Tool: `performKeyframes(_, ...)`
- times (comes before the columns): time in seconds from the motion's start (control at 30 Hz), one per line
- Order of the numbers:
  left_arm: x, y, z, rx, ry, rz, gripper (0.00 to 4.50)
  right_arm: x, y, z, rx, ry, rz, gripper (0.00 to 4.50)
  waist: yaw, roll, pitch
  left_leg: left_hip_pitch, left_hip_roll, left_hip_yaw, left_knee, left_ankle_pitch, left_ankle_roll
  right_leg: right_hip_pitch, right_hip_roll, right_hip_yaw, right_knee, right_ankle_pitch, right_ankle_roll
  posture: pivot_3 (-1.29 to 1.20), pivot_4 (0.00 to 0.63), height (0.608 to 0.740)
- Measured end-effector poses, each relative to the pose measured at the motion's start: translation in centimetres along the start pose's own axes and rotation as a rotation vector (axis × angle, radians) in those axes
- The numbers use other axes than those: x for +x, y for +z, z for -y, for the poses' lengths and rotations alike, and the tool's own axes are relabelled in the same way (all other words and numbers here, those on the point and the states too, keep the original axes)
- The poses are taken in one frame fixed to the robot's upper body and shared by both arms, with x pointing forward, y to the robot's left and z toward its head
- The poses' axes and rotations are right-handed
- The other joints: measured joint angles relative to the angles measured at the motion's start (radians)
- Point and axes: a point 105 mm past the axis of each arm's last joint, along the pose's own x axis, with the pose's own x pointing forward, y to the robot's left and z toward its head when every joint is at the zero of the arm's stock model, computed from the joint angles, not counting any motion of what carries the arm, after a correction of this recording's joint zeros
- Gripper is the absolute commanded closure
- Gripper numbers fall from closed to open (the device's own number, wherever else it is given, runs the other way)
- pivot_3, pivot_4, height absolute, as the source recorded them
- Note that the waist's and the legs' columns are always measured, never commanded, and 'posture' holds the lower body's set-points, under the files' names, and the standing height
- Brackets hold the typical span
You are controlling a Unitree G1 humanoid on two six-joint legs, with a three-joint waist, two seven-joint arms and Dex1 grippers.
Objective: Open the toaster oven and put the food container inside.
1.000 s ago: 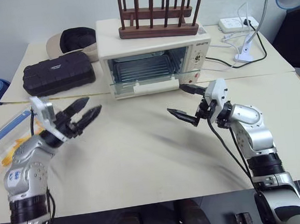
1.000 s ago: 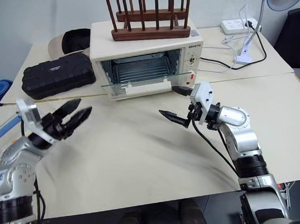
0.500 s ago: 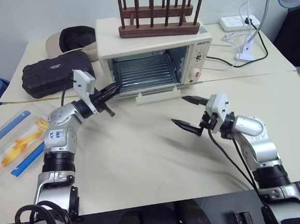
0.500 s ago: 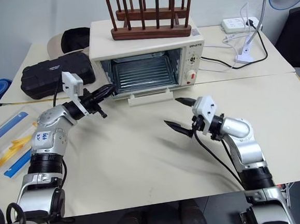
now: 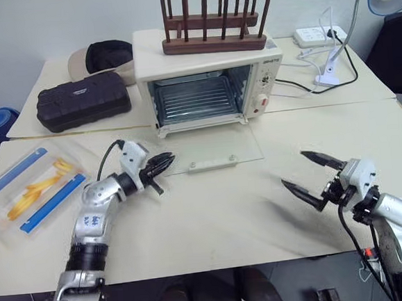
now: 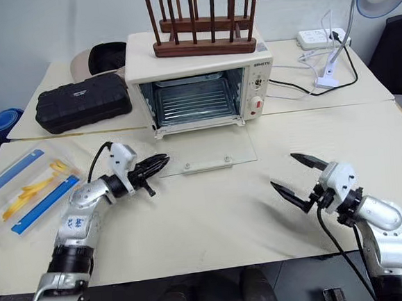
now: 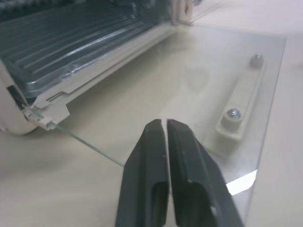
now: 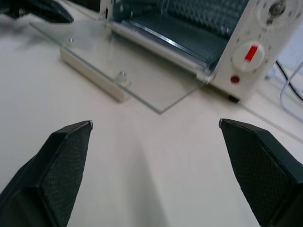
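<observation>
While sitting at the far left of the counter (image 5: 213,219), one food container (image 5: 33,189) is lying flat: clear plastic, two blue edge strips, yellow-orange strips showing through. Behind it one black ribbed case (image 5: 82,102) is resting, with one cap (image 5: 100,57) behind that. One left gripper (image 5: 162,166) is hovering at the door's left corner, fingers (image 7: 156,175) pressed together, grasping nothing. One toaster oven (image 5: 209,76) is standing at centre back, cream-white, glass door (image 5: 218,149) lying open flat on the counter, wire rack inside, one wooden peg rack (image 5: 212,24) on top. One right gripper (image 5: 313,174) is hovering low at the right, fingers spread wide, empty.
</observation>
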Motion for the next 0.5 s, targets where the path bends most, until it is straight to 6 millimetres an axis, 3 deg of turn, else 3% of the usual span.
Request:
performKeyframes(0.03,-0.7,0.4,-0.1,-0.029,0.02,0.021,3.04,0.6,0.4,0.1,0.006,0.018,0.021,0.0,-0.001,0.0,0.0,0.0,0.0,-0.002,0.0,0.0,0.0,-0.001,0.0,0.0,0.0,0.0,0.0,0.0,0.15,0.74)
performKeyframes(0.13,-5.5,3.8,-1.0,-0.044,0.112,0.134,2.19,3.1,2.7,0.2,-0.016,0.093,0.125,0.0,-0.013,0.0,0.0,-0.001,0.007,-0.003,-0.001,0.0,-0.005,-0.002,0.001,0.0,-0.001,-0.001,-0.002,0.0,0.15,0.74)
performKeyframes(0.2,-8.4,4.8,-1.9,-0.044,0.205,0.157,1.68,4.4,3.4,-0.4,-0.007,0.132,0.174,0.0,-0.018,0.0,0.0,-0.001,0.008,-0.002,-0.001,-0.001,-0.006,-0.002,0.002,0.0,-0.001,-0.001,-0.003,0.0,0.15,0.74)
performKeyframes(0.23,-11.9,5.4,-3.3,-0.064,0.336,0.165,1.42,5.4,3.8,-1.3,0.011,0.175,0.208,0.0,-0.018,0.0,0.0,-0.001,0.009,-0.003,-0.002,-0.001,-0.007,-0.002,0.002,-0.001,-0.001,-0.002,-0.004,0.0,0.15,0.74)
performKeyframes(0.3,-16.1,5.8,-4.8,-0.074,0.493,0.153,0.95,6.4,4.0,-2.3,0.029,0.225,0.239,0.0,-0.016,0.0,0.0,-0.002,0.01,-0.003,-0.002,-0.002,-0.007,-0.003,0.002,-0.001,-0.001,-0.002,-0.004,0.0,0.15,0.74)
performKeyframes(0.33,-20.0,6.1,-5.9,-0.079,0.636,0.149,0.7,6.8,4.3,-3.1,0.05,0.274,0.253,0.0,-0.013,0.0,0.0,-0.003,0.009,-0.003,-0.001,-0.002,-0.006,-0.004,0.002,-0.002,-0.001,-0.002,-0.004,0.0,0.15,0.74)
performKeyframes(0.43,-26.3,6.6,-6.5,-0.091,0.85,0.128,0.01,7.5,4.8,-4.2,0.063,0.345,0.286,0.0,-0.002,0.0,0.0,-0.005,0.007,-0.005,0.0,-0.003,-0.004,-0.001,0.0,-0.004,-0.009,-0.002,-0.004,0.0,0.15,0.74)
performKeyframes(0.5,-30.5,6.2,-6.5,-0.117,0.995,0.084,0.01,8.2,5.4,-4.8,0.067,0.371,0.326,0.0,0.0,-0.001,0.0,-0.005,0.007,-0.004,0.001,-0.003,-0.003,0.0,-0.001,-0.004,-0.009,-0.001,-0.003,0.0,0.15,0.74)
